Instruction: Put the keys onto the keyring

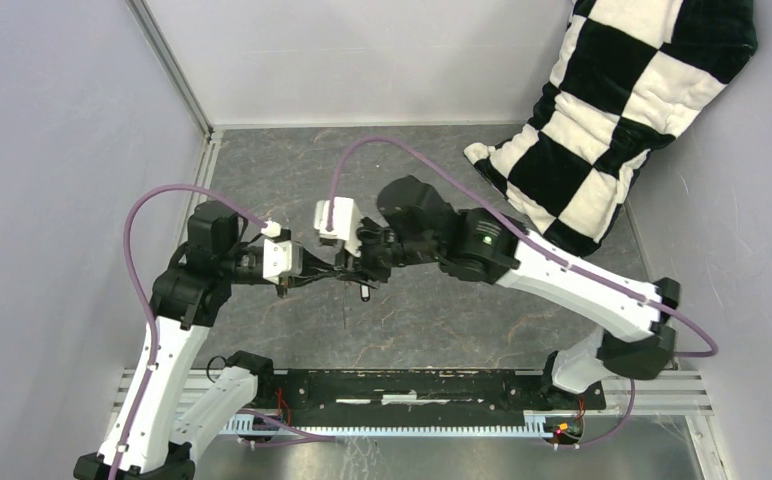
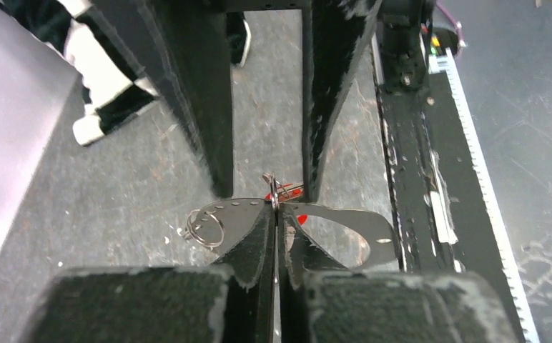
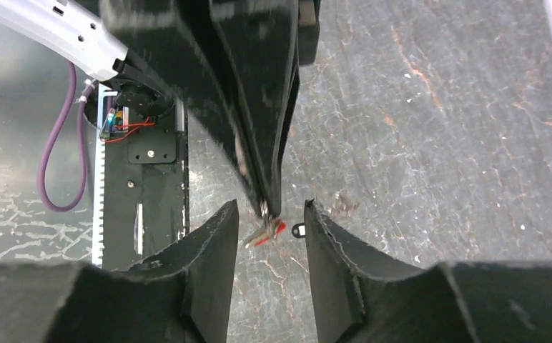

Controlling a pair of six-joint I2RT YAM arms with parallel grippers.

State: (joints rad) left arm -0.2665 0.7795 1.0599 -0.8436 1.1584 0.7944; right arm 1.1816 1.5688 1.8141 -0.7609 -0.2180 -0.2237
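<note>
My left gripper (image 2: 276,209) is shut, its tips pinching the keyring (image 2: 380,232), a flat grey metal hoop with a small wire ring (image 2: 205,227) on one end. The red key (image 3: 273,230) hangs at those tips, and the small black key (image 3: 299,230) lies on the table below. My right gripper (image 3: 269,214) stands open, one finger on either side of the left gripper's tips and the red key, touching neither. From above, the left gripper (image 1: 332,277) and right gripper (image 1: 362,264) meet nose to nose over mid-table, the black key (image 1: 364,293) lying on the table below them.
A black-and-white checkered cushion (image 1: 622,110) leans in the back right corner. A black rail (image 1: 412,390) with a white toothed strip runs along the near edge between the arm bases. Grey walls close the left, back and right sides.
</note>
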